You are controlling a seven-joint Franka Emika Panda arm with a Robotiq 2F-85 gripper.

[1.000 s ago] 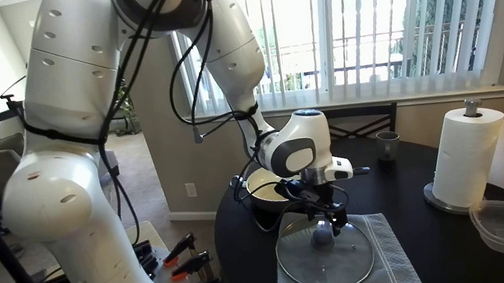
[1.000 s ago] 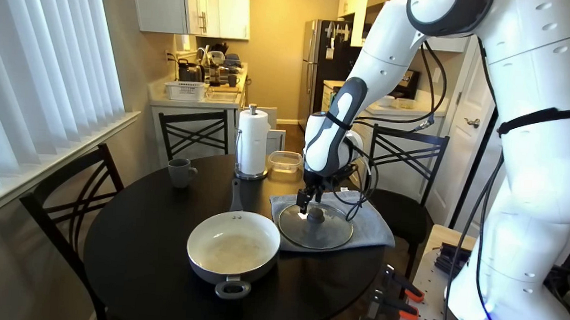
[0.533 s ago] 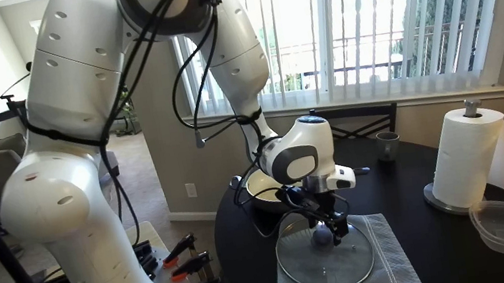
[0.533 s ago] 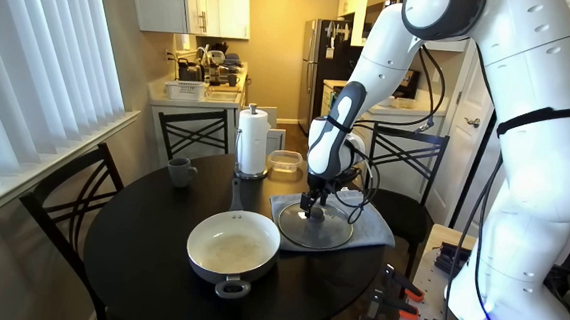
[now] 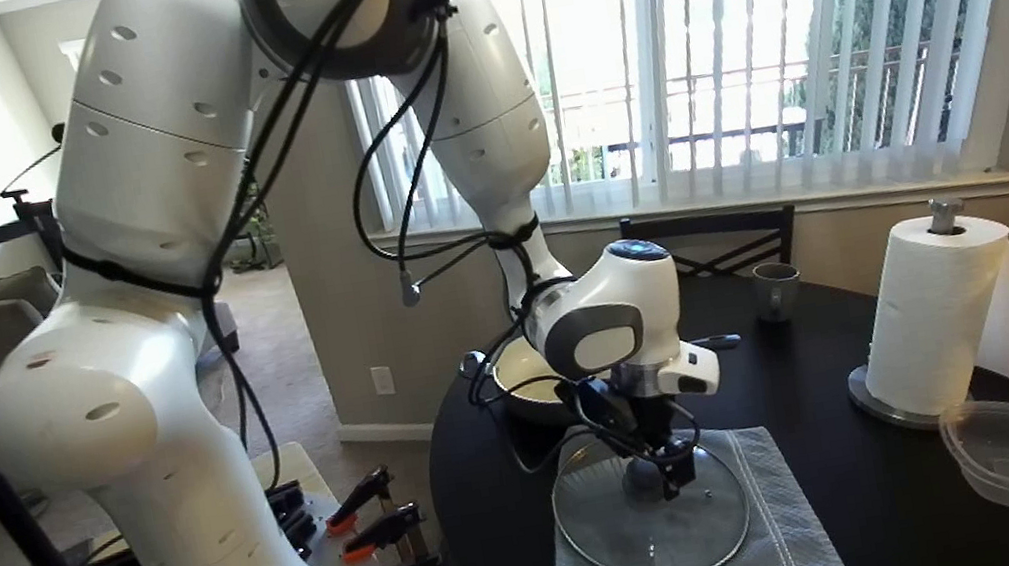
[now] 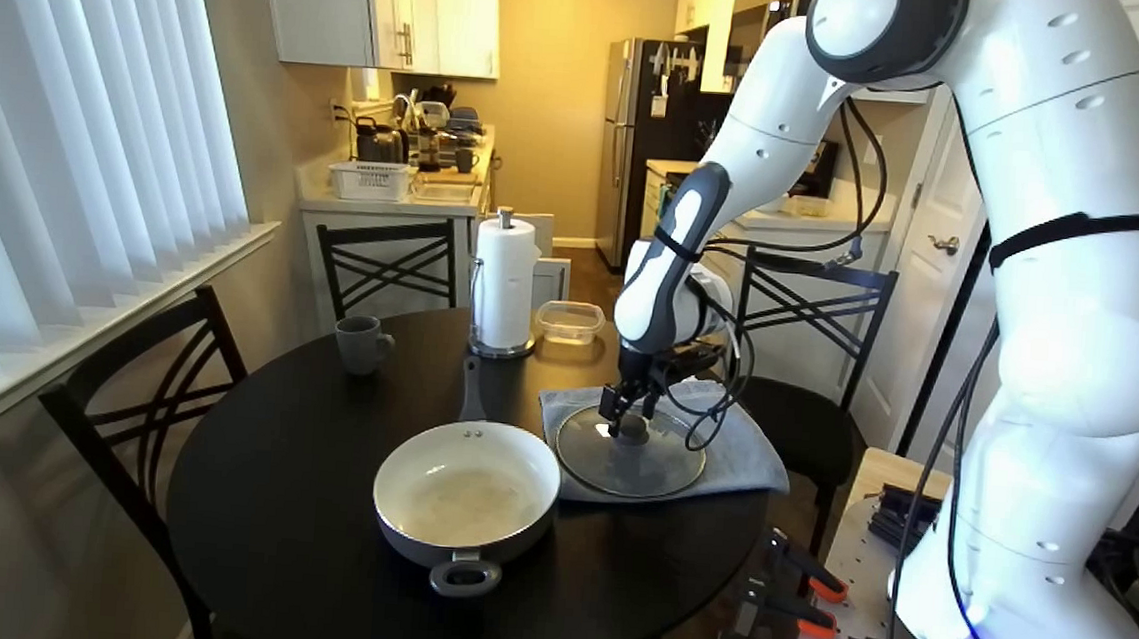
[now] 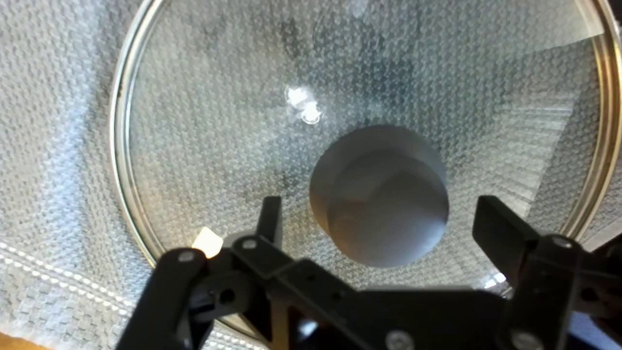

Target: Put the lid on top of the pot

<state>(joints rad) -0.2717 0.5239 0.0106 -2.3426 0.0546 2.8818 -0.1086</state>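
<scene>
In an exterior view the pan (image 6: 467, 493) was seen uncovered toward the left of the tabletop (image 6: 266, 499). Just to its right, the glass lid (image 6: 631, 466) was supported by a grey towel (image 6: 745, 464), knob (image 7: 381, 209) upward. Over it, the claw (image 7: 378, 221) was held with its fingers (image 7: 503, 233) spread, the knob between them and nothing gripped. For a secure lift, the knob was best centred, the fingers lowered well around it, and pressure applied evenly before raising.

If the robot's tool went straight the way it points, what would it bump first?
Probably the glass lid: the tool points roughly down, jaws open, with the lid's knob between them in the wrist view. Exact depth is unclear.
</scene>
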